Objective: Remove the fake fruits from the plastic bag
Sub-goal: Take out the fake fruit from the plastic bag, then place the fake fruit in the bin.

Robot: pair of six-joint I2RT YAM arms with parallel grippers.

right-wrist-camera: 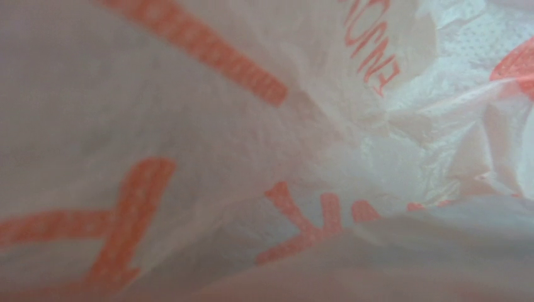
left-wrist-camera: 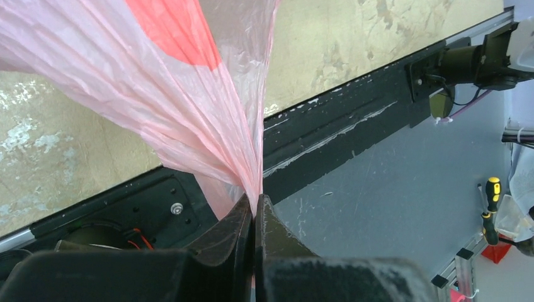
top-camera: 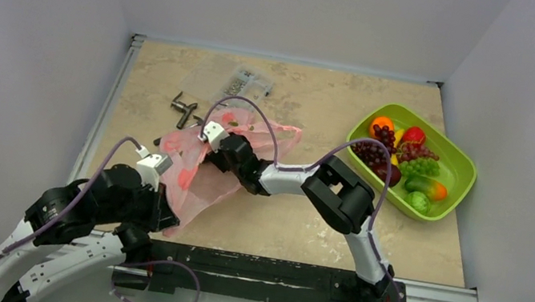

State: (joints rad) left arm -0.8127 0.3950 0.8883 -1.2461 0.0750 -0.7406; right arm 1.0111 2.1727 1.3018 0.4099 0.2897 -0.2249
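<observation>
Thin crinkly translucent pink plastic bag (top-camera: 191,179) hung over beige table (top-camera: 292,228), near-left. Lime-green oval plastic tray (top-camera: 463,167) at far right held the glossy fake fruits (top-camera: 402,152). Left gripper (left-wrist-camera: 255,204) was clamped on the bag's gathered film. Right gripper (top-camera: 218,147) was buried inside the bag, so couldn't tell whether its jaws were apart or together.

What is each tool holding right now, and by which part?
The left tool pinches the plastic bag by a gathered twist of film. The right tool is buried inside the bag; any hold there cannot be told.
</observation>
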